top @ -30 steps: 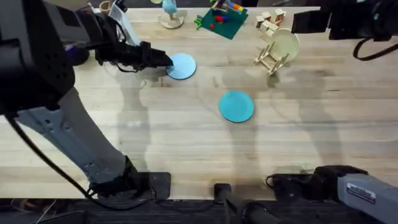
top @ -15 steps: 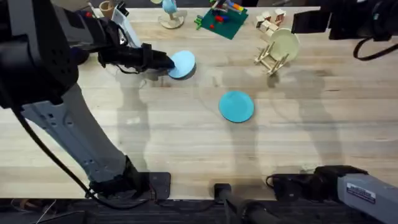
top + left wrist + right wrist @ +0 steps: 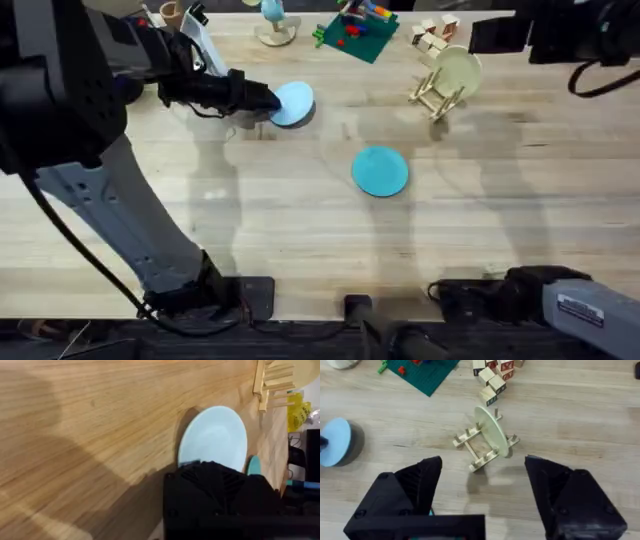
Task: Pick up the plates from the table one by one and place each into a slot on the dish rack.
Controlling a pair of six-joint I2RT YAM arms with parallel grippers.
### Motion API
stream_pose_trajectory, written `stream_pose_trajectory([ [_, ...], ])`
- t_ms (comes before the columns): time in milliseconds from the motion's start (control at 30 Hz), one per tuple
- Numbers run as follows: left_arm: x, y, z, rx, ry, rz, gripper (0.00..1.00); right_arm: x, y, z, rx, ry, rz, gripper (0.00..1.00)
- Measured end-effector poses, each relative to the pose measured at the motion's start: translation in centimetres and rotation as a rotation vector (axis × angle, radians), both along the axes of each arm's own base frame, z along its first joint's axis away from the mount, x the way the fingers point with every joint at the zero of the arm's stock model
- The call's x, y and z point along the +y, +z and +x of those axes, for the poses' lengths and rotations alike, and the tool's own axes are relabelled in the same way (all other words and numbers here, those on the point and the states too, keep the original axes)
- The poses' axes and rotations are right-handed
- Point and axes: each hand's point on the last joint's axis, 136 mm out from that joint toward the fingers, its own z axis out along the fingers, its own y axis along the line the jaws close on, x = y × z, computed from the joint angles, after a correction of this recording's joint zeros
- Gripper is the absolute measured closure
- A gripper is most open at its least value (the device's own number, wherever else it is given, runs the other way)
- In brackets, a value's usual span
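Lifted since a second ago: the pale sky-blue plate (image 3: 293, 103) now rides tilted off the table (image 3: 300, 240) with a shadow under it, barely changed over the last half second

Far left: the left gripper (image 3: 262, 100) is clamped on that plate's left rim, arm reaching in from the left. An edge pinch makes sense here, since a flat plate gives no other purchase and has to go into the rack on edge anyway

Centre: the turquoise plate (image 3: 380, 170) lies flat, nearer and to the right, well apart from the lifted one, untouched. Bare wood all around it, so a rim approach looks open from any side

Far right: the dish rack (image 3: 432, 97) carries a cream-yellow plate (image 3: 458, 70) upright between its pegs; free slots judged to remain, count unclear. The stretch of table between lifted plate and rack is open; the green brick board (image 3: 356, 33) and wooden blocks (image 3: 433, 36) sit beyond, close to the rack's far side, so that's the tight edge

Right gripper (image 3: 482, 497) hangs with fingers spread, carrying nothing, looking down on the rack
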Motion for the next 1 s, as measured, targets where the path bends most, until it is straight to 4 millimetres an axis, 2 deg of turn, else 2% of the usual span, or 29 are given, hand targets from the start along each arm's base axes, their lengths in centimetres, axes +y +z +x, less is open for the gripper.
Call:
stream_pose_trajectory([
  [567,-0.07,-0.07,0.25,-0.014,-0.003,0.007,0.96,0.0,0.0,0.0,0.0,0.0,0.0,0.005],
  [1000,-0.57,-0.12,0.44,-0.011,-0.009,-0.082,0.96,0.1,-0.12,-0.12,0.007,0.004,0.004,0.006],
])
